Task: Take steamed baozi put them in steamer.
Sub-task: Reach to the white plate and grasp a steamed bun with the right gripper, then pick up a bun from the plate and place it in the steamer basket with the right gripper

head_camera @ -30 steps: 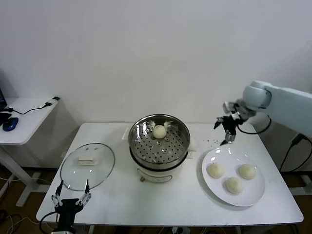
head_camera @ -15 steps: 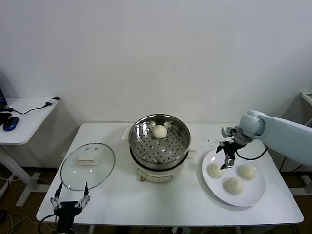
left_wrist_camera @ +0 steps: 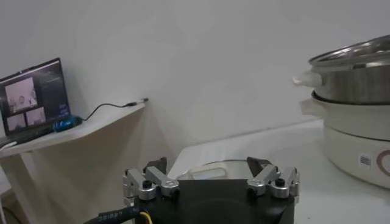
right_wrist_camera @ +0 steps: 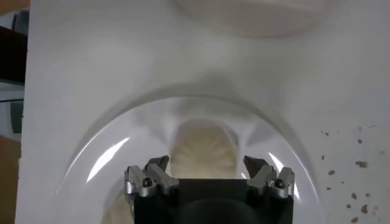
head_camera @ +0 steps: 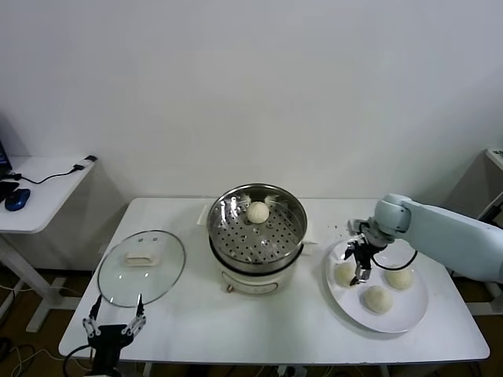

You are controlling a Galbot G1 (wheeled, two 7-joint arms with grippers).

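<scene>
The steel steamer (head_camera: 256,228) stands mid-table on its white pot base, with one cream baozi (head_camera: 258,211) at the back of its perforated floor. Three more baozi lie on the white plate (head_camera: 395,312) at the right: one at the left (head_camera: 344,273), one at the right (head_camera: 399,277), one at the front (head_camera: 377,298). My right gripper (head_camera: 357,263) is open and hangs just over the left baozi; in the right wrist view that baozi (right_wrist_camera: 203,152) lies between the spread jaws of the gripper (right_wrist_camera: 206,163). My left gripper (head_camera: 115,311) is open and parked at the table's front left edge.
The glass lid (head_camera: 141,266) with a white handle lies flat left of the steamer; the left wrist view shows it (left_wrist_camera: 207,171) just beyond the left gripper (left_wrist_camera: 207,164). A side desk (head_camera: 35,192) with cables stands far left. Dark specks dot the table by the plate.
My right gripper has come down from above the table's back right and moved forward onto the plate, over the left baozi. The left arm has not moved.
</scene>
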